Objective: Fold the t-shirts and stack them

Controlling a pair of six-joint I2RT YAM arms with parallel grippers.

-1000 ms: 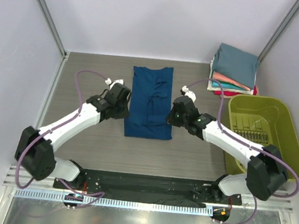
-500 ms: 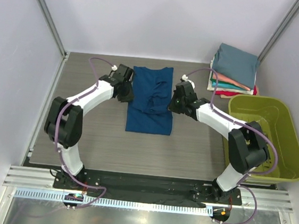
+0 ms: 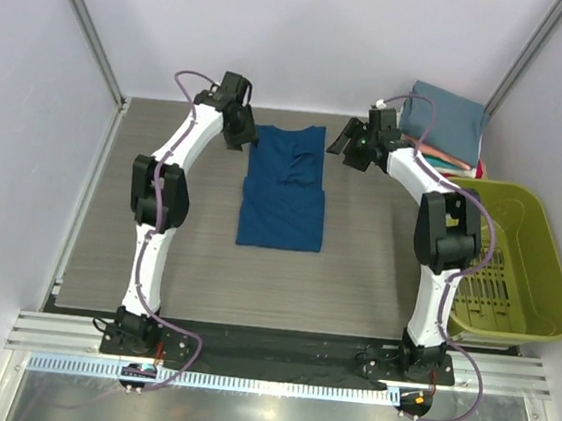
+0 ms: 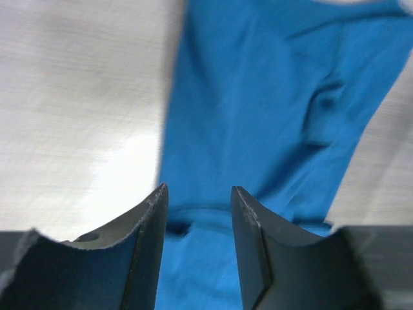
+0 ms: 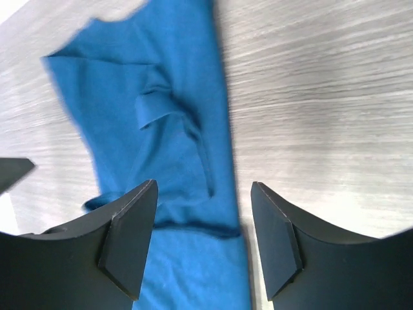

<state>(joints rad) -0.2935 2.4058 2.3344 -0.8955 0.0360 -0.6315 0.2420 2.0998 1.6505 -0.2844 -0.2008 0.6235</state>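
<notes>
1. Top view: the dark blue t-shirt (image 3: 283,196) lies flat on the grey table (image 3: 376,261), about mid-table, folded into a long narrow strip. Its far half is wrinkled and a cloth edge crosses it about halfway down.
2. Both arms reach to the far end of the table. The left gripper (image 3: 244,136) is just beside the shirt's far left corner, and the right gripper (image 3: 340,142) is near its far right corner, apart from the cloth.
3. A stack of folded t-shirts (image 3: 443,122), slate-teal on top with coral, white, green and red edges under it, sits in the far right corner. The olive-green basket (image 3: 513,295) stands just in front of the stack.
4. Left wrist view: the left gripper (image 4: 198,192) is released, with its dark fingers (image 4: 145,248) apart and nothing between them. The blue shirt (image 4: 258,97) is spread below and ahead, with bare table to its left.
5. Right wrist view: the right gripper (image 5: 203,187) is also released, its fingers (image 5: 129,239) spread wide and empty. The shirt (image 5: 161,123) lies below, its right edge running between the fingers, with a small fold of cloth raised near its middle.
</notes>
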